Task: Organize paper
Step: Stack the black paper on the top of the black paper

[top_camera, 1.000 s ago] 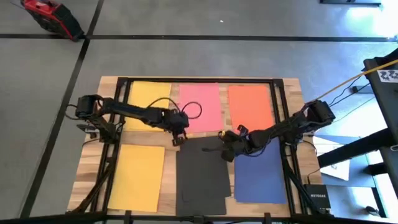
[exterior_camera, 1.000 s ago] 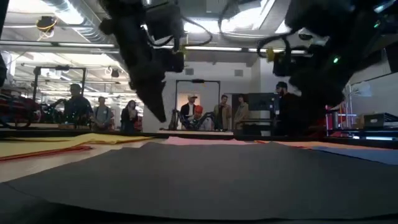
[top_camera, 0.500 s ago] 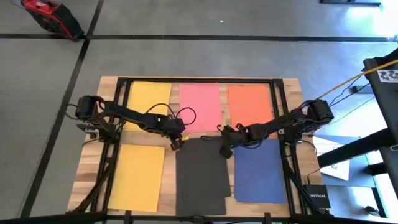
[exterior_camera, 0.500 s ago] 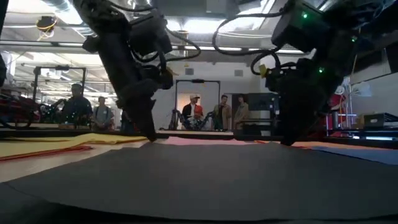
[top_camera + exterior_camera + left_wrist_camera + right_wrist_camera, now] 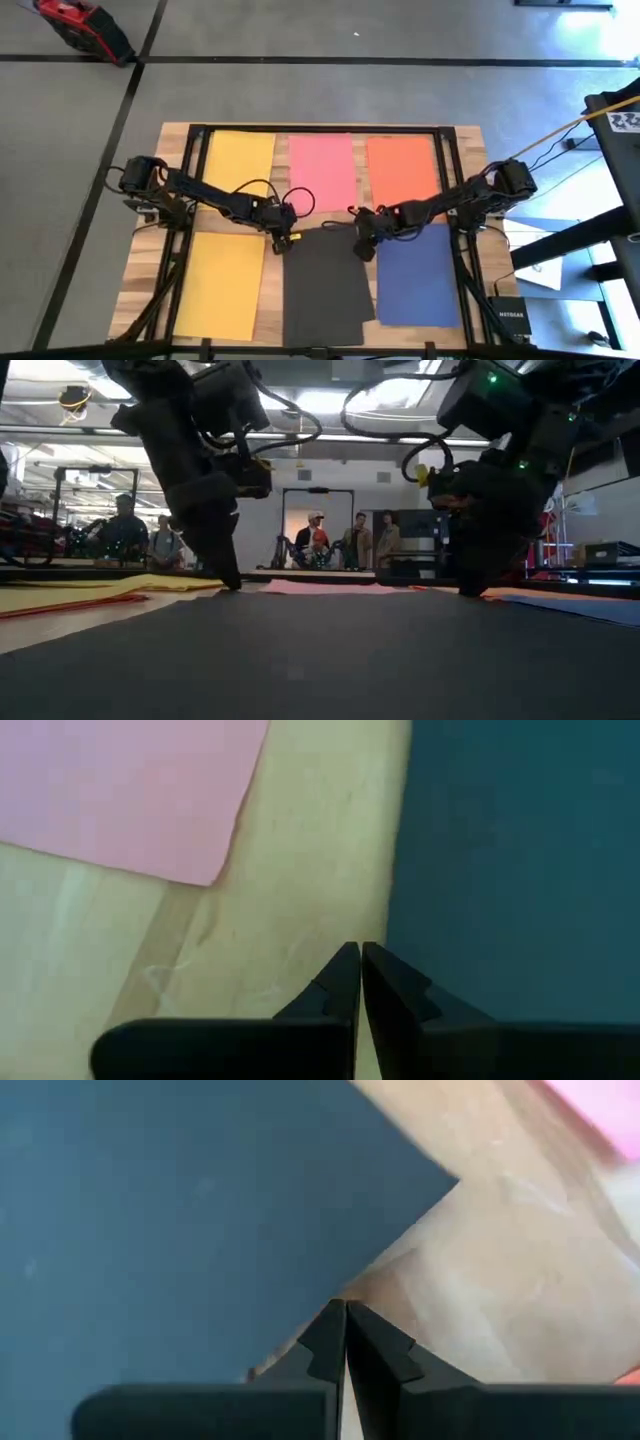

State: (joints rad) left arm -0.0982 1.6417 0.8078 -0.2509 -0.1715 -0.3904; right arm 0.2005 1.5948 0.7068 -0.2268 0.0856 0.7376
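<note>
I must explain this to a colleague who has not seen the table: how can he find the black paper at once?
On the wooden table, at least seven sheets lie in two rows. The black paper is two overlapping sheets in the middle of the near row, between yellow and blue. It alone is skewed, with both grippers at its far corners.

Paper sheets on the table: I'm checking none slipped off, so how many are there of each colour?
Yellow rectangular paper sheets: 2 (far, near)
Pink rectangular paper sheet: 1
Orange rectangular paper sheet: 1
Black rectangular paper sheets: 2 (overlapping)
Dark blue rectangular paper sheet: 1
Total: at least 7 sheets, all lying on the pale wooden tabletop.
</note>
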